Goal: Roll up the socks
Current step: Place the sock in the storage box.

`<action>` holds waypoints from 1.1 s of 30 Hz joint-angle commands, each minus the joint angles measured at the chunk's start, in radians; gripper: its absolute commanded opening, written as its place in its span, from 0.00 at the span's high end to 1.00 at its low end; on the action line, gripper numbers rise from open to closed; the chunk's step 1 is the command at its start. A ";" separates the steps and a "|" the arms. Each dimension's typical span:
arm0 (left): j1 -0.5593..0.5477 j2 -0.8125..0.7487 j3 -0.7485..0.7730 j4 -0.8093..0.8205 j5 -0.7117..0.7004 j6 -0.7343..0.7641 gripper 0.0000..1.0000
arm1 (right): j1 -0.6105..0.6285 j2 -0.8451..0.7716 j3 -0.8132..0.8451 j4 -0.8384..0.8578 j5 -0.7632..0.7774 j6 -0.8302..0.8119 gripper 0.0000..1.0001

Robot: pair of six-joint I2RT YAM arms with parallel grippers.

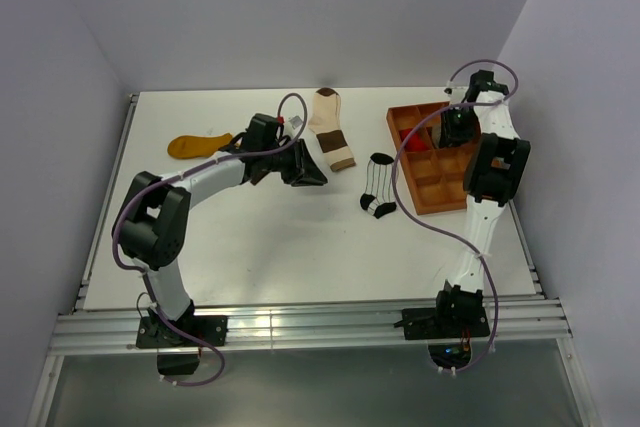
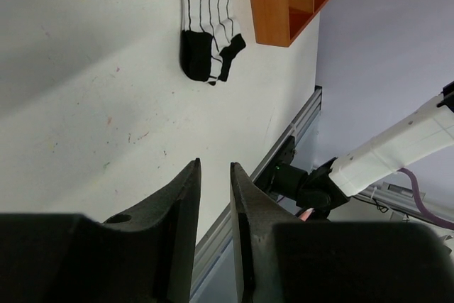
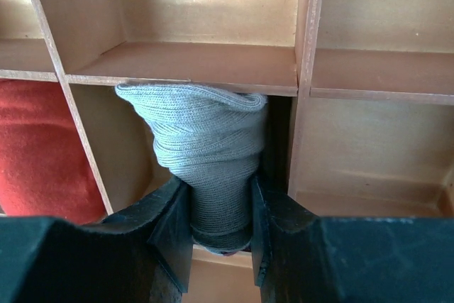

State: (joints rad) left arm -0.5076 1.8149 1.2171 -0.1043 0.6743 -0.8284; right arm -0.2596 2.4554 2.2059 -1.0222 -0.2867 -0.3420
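Between the right gripper [image 3: 218,204] jaws, clamped from both sides, sits the rolled taupe sock [image 3: 206,140], its far end inside a compartment of the tray [image 3: 184,62]; a red sock [image 3: 35,147] is bundled in the compartment just beside it. Left gripper [image 2: 215,175] hangs over the table [image 1: 300,247], jaws a narrow slit apart, nothing between. Tally, as judged: 2 socks rolled and at the tray, 4 lying flat and unrolled, namely striped sock [image 1: 378,187], cream-and-brown sock [image 1: 332,132], mustard sock [image 1: 198,144] and reddish-brown sock, so more left than done.
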 commanded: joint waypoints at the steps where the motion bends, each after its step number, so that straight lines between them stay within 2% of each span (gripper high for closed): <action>1: -0.008 0.007 0.056 -0.017 -0.001 0.017 0.71 | -0.015 0.059 0.038 -0.123 0.109 -0.049 1.00; 6: -0.008 0.011 0.052 -0.006 0.005 0.015 0.71 | -0.010 0.056 0.031 -0.144 0.127 -0.098 1.00; 8: -0.008 0.009 0.050 -0.005 0.005 0.017 0.71 | -0.007 0.039 -0.013 -0.118 0.124 -0.101 0.97; 16: -0.008 0.006 0.051 -0.017 -0.008 0.031 0.70 | -0.003 -0.113 -0.172 0.037 0.031 -0.132 0.61; 19: -0.008 0.009 0.053 -0.017 -0.009 0.032 0.70 | -0.003 -0.165 -0.204 0.092 -0.003 -0.120 0.52; 30: -0.009 0.015 0.065 -0.028 -0.015 0.049 0.70 | -0.003 -0.226 -0.169 0.105 -0.048 -0.083 0.43; 33: -0.008 0.020 0.067 -0.028 -0.013 0.054 0.70 | -0.003 -0.245 -0.169 0.105 -0.048 -0.077 0.37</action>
State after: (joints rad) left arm -0.5106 1.8191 1.2457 -0.1406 0.6643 -0.8051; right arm -0.2581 2.2944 2.0136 -0.9195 -0.3088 -0.4351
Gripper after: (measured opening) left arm 0.302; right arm 0.616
